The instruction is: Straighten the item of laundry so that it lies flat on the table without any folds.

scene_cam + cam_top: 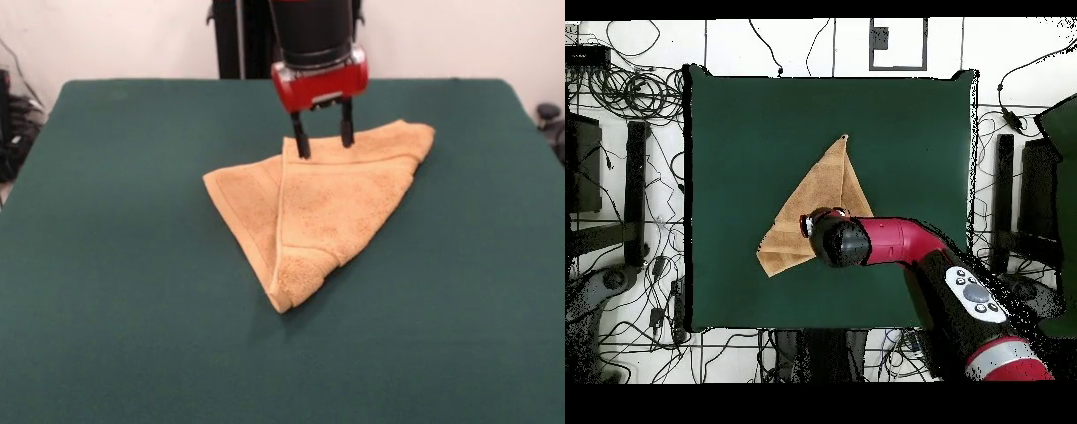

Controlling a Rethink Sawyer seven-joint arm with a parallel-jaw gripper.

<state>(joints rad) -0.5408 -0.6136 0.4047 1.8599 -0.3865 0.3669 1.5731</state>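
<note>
The orange-tan towel [322,208] lies folded into a rough triangle on the green table [115,265], with one layer lapped over another along a hemmed edge running from its far side to its near tip. My gripper [323,140] is open, its two black fingers pointing down at the towel's far edge, one finger [301,141] at the top of the folded hem. In the overhead view the towel [820,195] shows as a triangle pointing away from the robot's base, and the arm's wrist [837,240] hides the gripper and the towel's near part.
The pedestal [243,35] stands at the table's far side. Cables and stands [625,180] lie on the floor around the table [905,140]. Green cloth shows on all sides of the towel.
</note>
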